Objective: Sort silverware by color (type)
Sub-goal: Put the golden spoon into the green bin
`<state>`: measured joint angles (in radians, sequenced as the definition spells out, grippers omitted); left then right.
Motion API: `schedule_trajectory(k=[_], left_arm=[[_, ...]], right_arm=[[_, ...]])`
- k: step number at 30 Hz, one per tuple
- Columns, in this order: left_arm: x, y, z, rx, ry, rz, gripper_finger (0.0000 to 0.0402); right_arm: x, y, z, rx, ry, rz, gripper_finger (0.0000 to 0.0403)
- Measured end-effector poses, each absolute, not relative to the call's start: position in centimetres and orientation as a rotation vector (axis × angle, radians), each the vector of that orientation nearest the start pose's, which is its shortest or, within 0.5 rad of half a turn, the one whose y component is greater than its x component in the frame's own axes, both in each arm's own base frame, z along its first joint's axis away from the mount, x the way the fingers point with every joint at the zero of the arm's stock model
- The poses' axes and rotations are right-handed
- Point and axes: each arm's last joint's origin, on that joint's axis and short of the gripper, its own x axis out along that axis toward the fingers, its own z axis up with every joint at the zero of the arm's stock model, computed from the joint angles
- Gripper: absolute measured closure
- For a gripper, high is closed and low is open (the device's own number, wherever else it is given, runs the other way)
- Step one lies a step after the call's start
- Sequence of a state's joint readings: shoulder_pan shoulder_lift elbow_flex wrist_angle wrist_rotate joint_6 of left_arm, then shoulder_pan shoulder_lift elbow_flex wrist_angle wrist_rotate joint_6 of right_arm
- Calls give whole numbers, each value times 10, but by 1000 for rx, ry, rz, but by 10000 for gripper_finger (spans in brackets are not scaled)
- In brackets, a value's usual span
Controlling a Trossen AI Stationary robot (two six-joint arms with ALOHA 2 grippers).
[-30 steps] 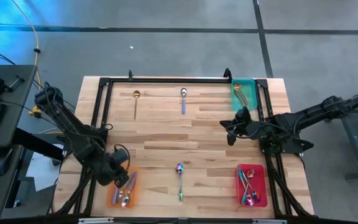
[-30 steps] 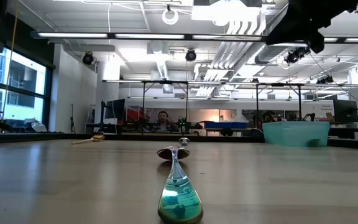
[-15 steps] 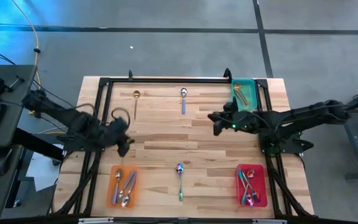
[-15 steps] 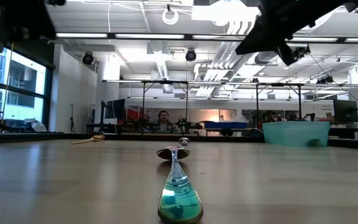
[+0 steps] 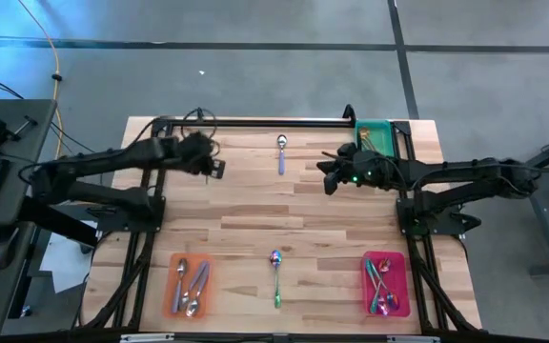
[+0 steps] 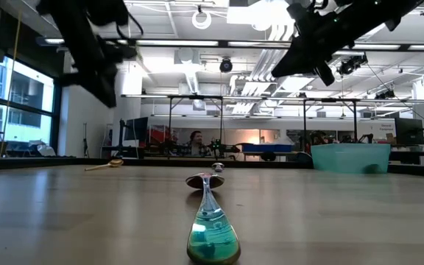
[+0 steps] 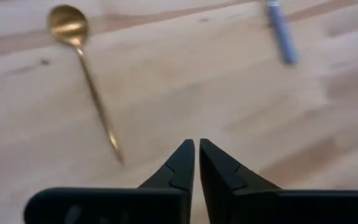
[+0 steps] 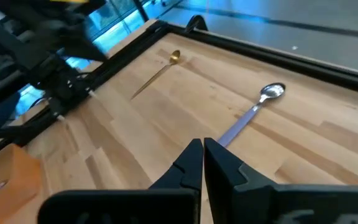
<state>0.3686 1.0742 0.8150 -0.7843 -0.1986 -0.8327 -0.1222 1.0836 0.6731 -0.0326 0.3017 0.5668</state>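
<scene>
Wooden slatted table (image 5: 255,205) with black frame rails, set on a grey floor; workshop with ceiling lights and benches beyond it in the low view. All places below given relative to the table, left to right.

Orange tray (image 5: 188,286) at the near left corner: several silver spoons (image 5: 191,288) inside.

Left gripper (image 5: 210,160) raised above the far left area, fingers nearly together with only a thin slit between the tips, holding nothing. Seen in the left wrist view as two dark fingertips (image 7: 196,163) above bare wood.

Gold spoon (image 7: 87,68) flat on the table near the far left edge, just beyond the left gripper's tips and not touched; hidden under the arm in the high view.

Silver spoon with a blue handle (image 5: 281,152) flat at the far middle, bowl toward the far rail, between the two grippers.

Iridescent spoon (image 5: 275,274) flat at the near middle, well apart from both grippers; close to the camera in the low view.

Right gripper (image 5: 330,177) raised above the far right-of-middle area, fingers pressed together, empty; pointed toward the silver spoon in the right wrist view.

Teal tray (image 5: 374,139) at the far right corner: gold piece (image 5: 371,143) inside.

Pink tray (image 5: 386,283) at the near right corner: several iridescent spoons (image 5: 382,286) inside.
</scene>
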Motion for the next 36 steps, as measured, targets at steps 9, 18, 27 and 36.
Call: schedule_trajectory(k=[9,18,27,36], left_arm=[[177,160,188,-841,1050,1003,317],[177,201,139,-892,1100,1029,287],[177,206,129,-861,1155,1002,347],[179,199,136,-847,1155,828,397]], right_arm=[[228,-41,253,536,294,-572,402],[228,-40,255,540,276,-571,402],[229,-40,255,545,277,-559,402],[229,-40,255,542,284,-535,402]])
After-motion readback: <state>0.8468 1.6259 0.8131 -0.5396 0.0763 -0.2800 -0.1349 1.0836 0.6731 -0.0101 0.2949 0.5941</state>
